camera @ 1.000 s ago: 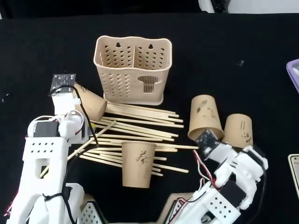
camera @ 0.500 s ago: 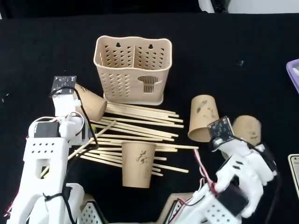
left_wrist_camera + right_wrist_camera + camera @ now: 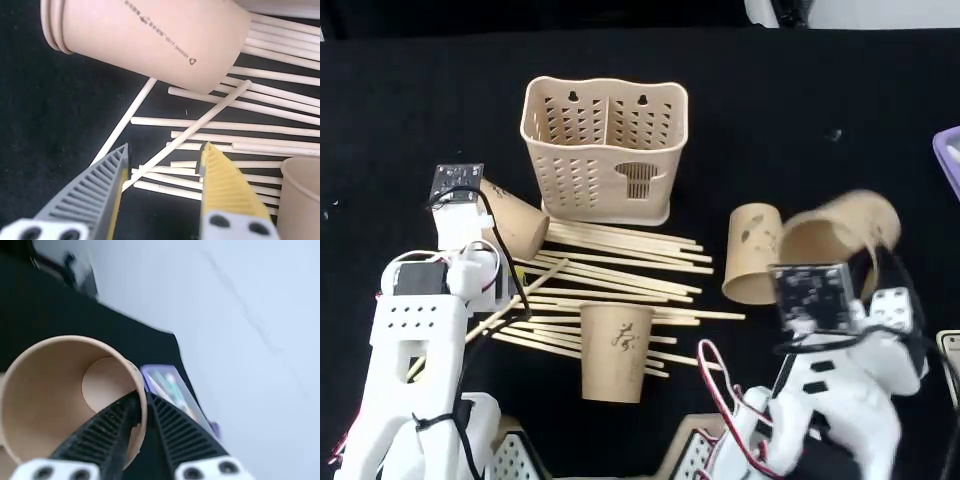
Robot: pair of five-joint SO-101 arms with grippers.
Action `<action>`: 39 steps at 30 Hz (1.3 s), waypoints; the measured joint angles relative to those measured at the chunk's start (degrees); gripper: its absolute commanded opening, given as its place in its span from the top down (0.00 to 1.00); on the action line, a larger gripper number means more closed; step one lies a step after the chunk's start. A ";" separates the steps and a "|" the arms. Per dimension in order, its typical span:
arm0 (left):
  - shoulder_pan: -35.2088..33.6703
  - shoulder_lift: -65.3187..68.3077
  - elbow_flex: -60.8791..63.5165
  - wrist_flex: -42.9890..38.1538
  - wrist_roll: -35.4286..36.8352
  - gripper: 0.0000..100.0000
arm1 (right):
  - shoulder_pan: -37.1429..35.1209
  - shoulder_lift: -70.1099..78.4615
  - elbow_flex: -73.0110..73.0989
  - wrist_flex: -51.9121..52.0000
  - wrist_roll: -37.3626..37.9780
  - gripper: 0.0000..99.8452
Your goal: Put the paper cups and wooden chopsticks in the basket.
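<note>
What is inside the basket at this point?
Neither compartment of the basket shows anything sticking up; only the perforated back wall and the divider can be seen inside. The front wall covers both floors, so anything lying low in there is hidden.

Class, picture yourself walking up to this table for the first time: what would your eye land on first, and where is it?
Most striking is the right gripper pinching a tilted paper cup by its rim at the right side of the table. Next comes the fan of wooden chopsticks spread in front of the basket, with the left gripper open over them.
</note>
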 measured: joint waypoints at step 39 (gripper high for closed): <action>0.00 0.00 0.00 0.00 0.00 0.77 | -39.03 115.08 -114.55 31.47 -33.67 0.99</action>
